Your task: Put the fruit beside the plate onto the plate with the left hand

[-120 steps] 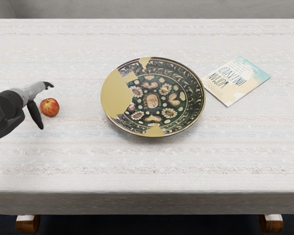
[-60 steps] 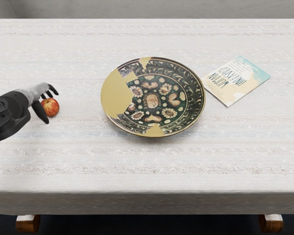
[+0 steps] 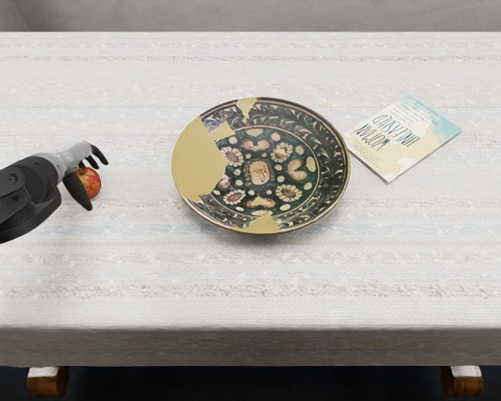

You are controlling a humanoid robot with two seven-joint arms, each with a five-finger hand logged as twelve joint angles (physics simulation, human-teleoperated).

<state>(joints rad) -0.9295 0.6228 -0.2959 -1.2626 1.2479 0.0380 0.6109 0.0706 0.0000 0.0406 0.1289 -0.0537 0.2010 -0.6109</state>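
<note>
Between the curled dark fingers point(image 3: 95, 155) and thumb of the left hand point(image 3: 78, 170) sits the small red apple point(image 3: 91, 180), still unclasped and resting on the white cloth-covered table point(image 3: 250, 276). Well to the hand's right lies the round, flower-patterned ceramic plate point(image 3: 317, 125); farther right, a pale booklet point(image 3: 402, 136).

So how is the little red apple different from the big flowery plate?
The small round red-and-yellow apple is plain; the wide, shallow ceramic plate is dark with flower patterns and yellow patches. The apple is partly hidden behind the grey left hand; the plate is uncovered. Both rest on the white table.
</note>
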